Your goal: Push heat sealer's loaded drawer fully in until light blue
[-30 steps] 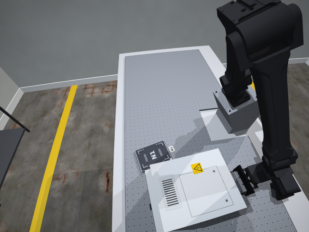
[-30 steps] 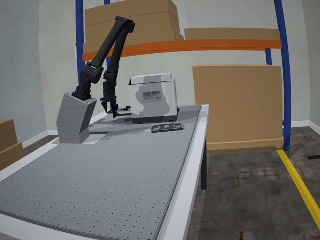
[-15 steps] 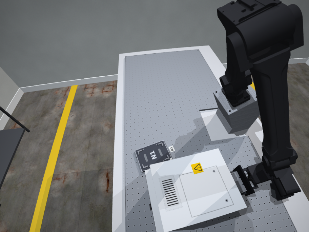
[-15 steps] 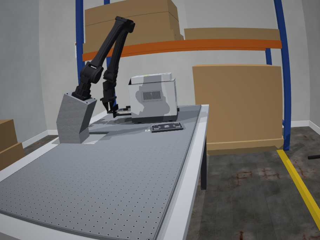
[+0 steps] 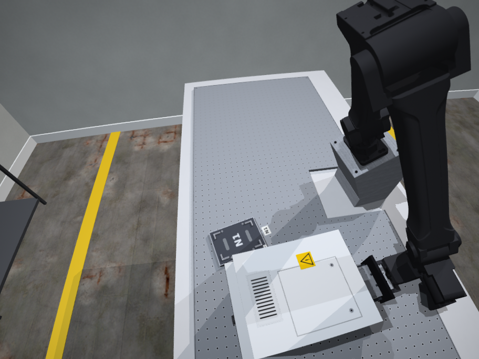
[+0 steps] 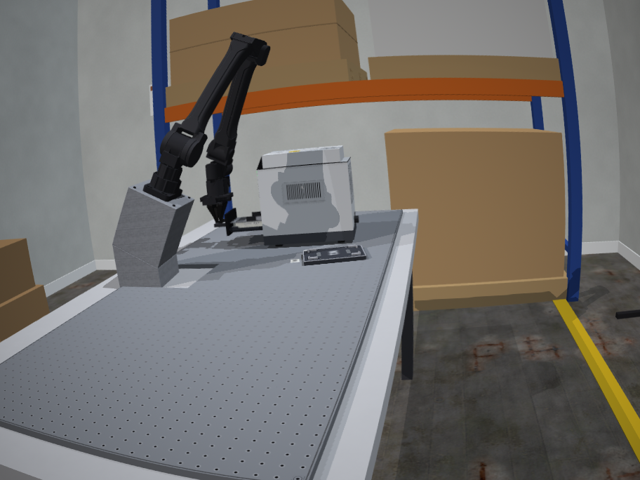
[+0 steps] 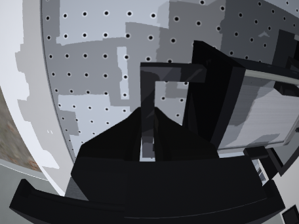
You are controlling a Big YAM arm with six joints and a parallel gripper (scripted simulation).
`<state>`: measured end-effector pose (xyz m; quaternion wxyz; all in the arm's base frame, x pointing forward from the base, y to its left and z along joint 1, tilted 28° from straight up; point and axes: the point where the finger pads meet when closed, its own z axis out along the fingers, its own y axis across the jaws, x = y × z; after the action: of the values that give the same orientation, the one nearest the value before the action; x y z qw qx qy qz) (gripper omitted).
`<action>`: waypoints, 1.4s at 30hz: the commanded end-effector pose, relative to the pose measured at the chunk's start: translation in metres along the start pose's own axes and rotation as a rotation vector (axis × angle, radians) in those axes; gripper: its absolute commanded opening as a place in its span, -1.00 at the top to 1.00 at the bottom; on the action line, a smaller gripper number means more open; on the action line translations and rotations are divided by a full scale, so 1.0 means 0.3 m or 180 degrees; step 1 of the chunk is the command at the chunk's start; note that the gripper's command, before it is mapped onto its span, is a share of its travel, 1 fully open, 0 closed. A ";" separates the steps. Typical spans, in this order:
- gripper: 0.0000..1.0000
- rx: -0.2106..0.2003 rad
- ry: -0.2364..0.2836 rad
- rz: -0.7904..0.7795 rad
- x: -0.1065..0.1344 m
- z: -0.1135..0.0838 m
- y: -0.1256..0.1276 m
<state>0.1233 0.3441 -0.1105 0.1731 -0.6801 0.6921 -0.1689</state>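
Note:
The white heat sealer (image 5: pixel 298 293) stands at the near right of the table, and it also shows in the exterior view (image 6: pixel 304 194). Its drawer (image 7: pixel 258 111) sticks out toward the arm, with a pale sheet lying in it. The black loop handle (image 7: pixel 168 69) on the drawer front faces my gripper. My gripper (image 7: pixel 147 112) hangs low over the table at the drawer front (image 5: pixel 377 278). Its fingers are closed on the handle's left bar. The sealing frame is hard to make out.
A dark plate marked N1 (image 5: pixel 238 240) lies flat on the table beside the sealer's far side. The arm's grey pedestal (image 5: pixel 365 173) stands behind the drawer. The table's right edge runs close behind my gripper. A large cardboard box (image 6: pixel 475 211) stands beyond the table.

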 end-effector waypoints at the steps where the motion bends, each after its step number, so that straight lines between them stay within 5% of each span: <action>1: 0.82 0.0004 -0.0050 0.0009 -0.022 -0.004 -0.004; 7: 1.00 0.0004 -0.0050 0.0009 -0.022 -0.004 -0.004; 26: 1.00 0.0004 -0.0050 0.0009 -0.022 -0.004 -0.004; 42: 1.00 0.0016 -0.0097 0.0054 -0.028 -0.011 -0.109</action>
<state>0.1402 0.3438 -0.1018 0.1735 -0.6805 0.6917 -0.1684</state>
